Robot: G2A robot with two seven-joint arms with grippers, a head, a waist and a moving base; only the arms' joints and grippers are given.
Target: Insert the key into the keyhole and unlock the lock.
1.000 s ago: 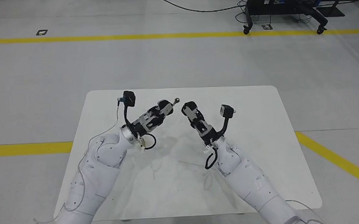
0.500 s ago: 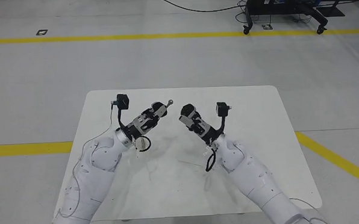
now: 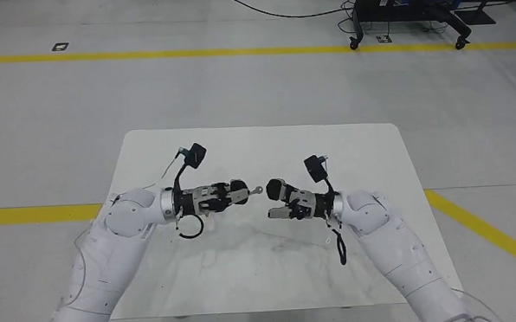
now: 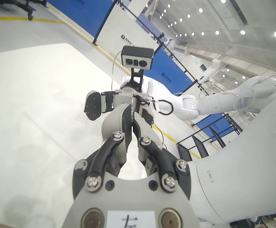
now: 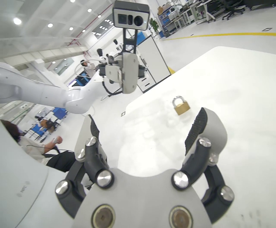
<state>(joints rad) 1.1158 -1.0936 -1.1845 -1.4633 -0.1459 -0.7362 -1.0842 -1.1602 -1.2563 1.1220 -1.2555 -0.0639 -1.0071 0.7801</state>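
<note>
Above a white counter [image 3: 370,156], two grippers face each other, tips close together. The left gripper [image 3: 240,193] is pressed together, pinching a small silver key [image 3: 255,191]. The right gripper [image 5: 146,117] is spread wide. A brass padlock [image 5: 181,106] lies on the counter just ahead of it.

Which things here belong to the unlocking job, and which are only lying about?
For the job:
- key, in the shut left gripper
- padlock, lying on the table
- right gripper, open

Only lying about:
- wheeled cart on the floor beyond the table
- cable on the floor
</note>
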